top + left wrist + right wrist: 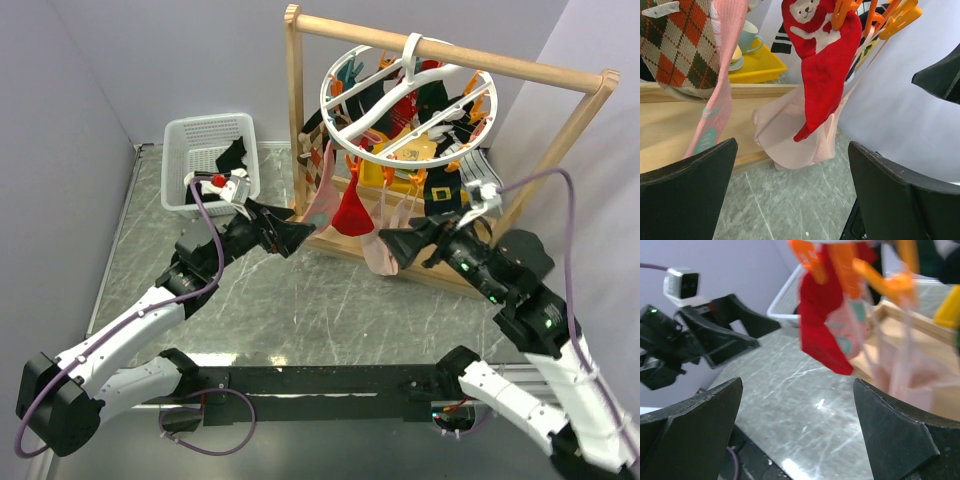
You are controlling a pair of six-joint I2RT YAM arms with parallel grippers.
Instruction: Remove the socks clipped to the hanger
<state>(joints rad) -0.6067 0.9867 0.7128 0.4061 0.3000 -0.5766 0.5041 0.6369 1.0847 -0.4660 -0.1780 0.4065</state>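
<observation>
Socks of mixed colours, hanging by orange clips from white round hanger, itself hooked over rail of wooden frame at far side of table. Noted among them: red sock with bear face, pale pink sock behind it, diamond-patterned sock to one side. Ring crowded all round; no bare run of clips made out. White basket at far left, a black cloth and a black-and-white one inside, possibly socks already unclipped. Judged early in task: at most a small share done, nearly all socks left to unclip. Left gripper level with lower ends of hanging socks, jaws spread to full width, nothing between them, nothing touched; red sock straight ahead in its wrist view. Right gripper facing it from opposite side, jaws likewise fully apart and empty; tips close by pale pink sock in overhead view, contact not determinable. No sock in either grip.
</observation>
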